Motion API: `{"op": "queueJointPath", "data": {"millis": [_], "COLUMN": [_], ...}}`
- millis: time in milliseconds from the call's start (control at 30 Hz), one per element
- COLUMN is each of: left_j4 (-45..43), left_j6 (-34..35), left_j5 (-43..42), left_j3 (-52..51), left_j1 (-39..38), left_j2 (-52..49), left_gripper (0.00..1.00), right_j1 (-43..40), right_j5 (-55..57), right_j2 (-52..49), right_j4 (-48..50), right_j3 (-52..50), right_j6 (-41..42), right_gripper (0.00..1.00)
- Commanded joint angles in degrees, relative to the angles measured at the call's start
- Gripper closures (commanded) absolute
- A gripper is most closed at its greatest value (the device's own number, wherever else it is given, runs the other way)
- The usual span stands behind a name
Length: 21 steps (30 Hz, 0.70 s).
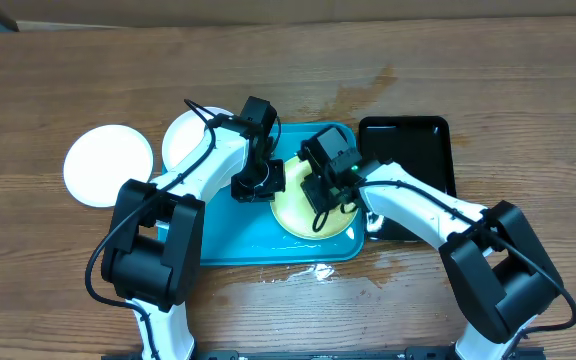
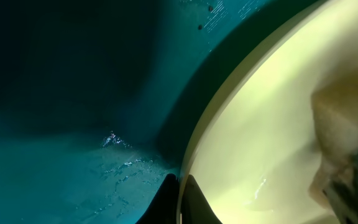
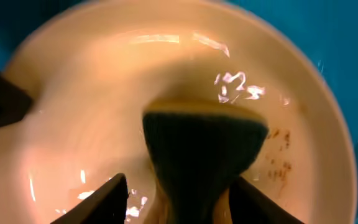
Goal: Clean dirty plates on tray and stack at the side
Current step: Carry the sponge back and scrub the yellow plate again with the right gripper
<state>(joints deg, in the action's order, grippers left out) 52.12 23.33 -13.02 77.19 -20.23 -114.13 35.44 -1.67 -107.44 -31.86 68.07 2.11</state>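
A pale yellow-green plate (image 1: 293,215) lies at the right end of the turquoise tray (image 1: 228,240). My left gripper (image 1: 268,180) is shut on its left rim; the left wrist view shows the gripper (image 2: 179,182) pinching the plate's edge (image 2: 260,137) above the wet tray floor (image 2: 73,124). My right gripper (image 1: 330,185) is over the plate. In the right wrist view its jaws (image 3: 179,179) stand apart around a dark-faced sponge (image 3: 204,143) resting on the plate (image 3: 92,93), with a gap at the left finger. Small brown smears (image 3: 278,155) mark the plate's right side. One white plate rests on the table left of the tray, another on the tray's left end.
A narrow glossy black tray (image 1: 408,150) lies right of the turquoise one, partly under my right arm. Water drops (image 1: 308,272) sit on the wood at the tray's front edge, and a damp stain (image 1: 358,95) marks the table behind it.
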Motion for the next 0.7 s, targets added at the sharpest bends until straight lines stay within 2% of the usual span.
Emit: {"op": "queueJointPath", "data": {"millis": [0,467,533,667], "left_j4": [-0.3,-0.1,-0.1,-0.1], "left_j6": [-1.5,-1.5,-1.5,-1.5], "left_j5": [-1.4,-1.4,-1.4,-1.4], "left_j3": [-0.1,-0.1,-0.1,-0.1], "left_j1": [-0.5,-0.5,-0.5,-0.5], "left_j2": [-0.6,-0.6,-0.6,-0.6], "left_gripper": [0.96,0.96,0.96,0.96], "right_j1": [0.2,0.2,0.2,0.2], "right_j5": [-0.3,-0.3,-0.3,-0.3], "right_j2": [0.0,-3.6,-3.6,-3.6], "right_j4": [1.6,1.8,1.8,1.8], "right_j3": [2.5,1.4,1.4,1.4], "right_j6": [-0.7,-2.6,-2.6,-3.2], "right_gripper": [0.43,0.43,0.48,0.78]}}
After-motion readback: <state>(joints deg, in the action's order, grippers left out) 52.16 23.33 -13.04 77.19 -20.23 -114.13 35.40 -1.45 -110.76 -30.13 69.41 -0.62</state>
